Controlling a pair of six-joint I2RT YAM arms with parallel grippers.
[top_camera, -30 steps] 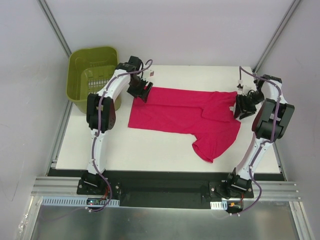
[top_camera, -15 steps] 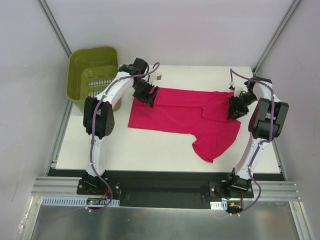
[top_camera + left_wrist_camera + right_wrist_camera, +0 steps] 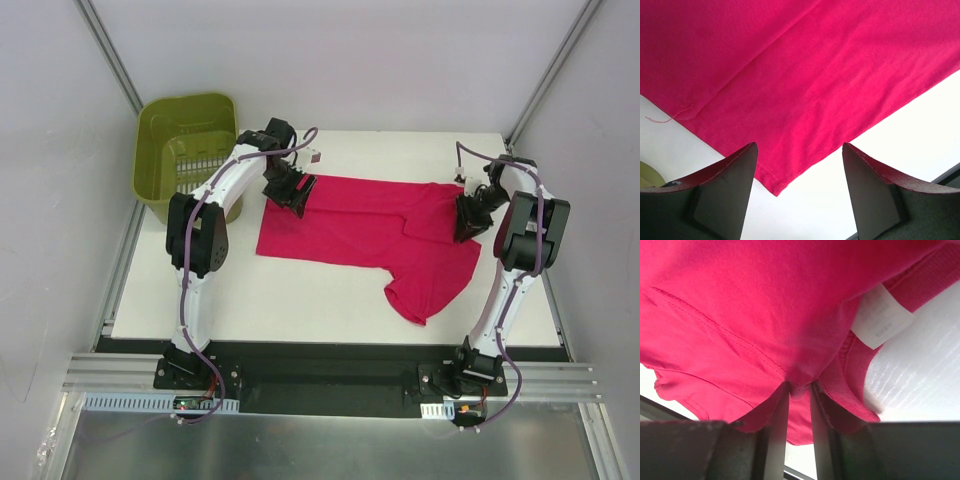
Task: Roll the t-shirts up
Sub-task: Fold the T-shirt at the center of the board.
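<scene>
While the t-shirt (image 3: 350, 220) lies on the white table (image 3: 300, 300) between grey walls (image 3: 350, 60), the left gripper (image 3: 799, 146) stands spread over its hem (image 3: 730, 150); the right gripper (image 3: 799, 387) pinches it beside the collar (image 3: 927, 272).

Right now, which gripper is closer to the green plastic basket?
Left. The left gripper is near the green plastic basket; the right gripper pinches the magenta t-shirt's far end.

left arm (image 3: 228, 178): white links, black joint housings; purple cable
right arm (image 3: 522, 235): same white, black, purple
left gripper (image 3: 799, 146): dark wedge fingers
</scene>
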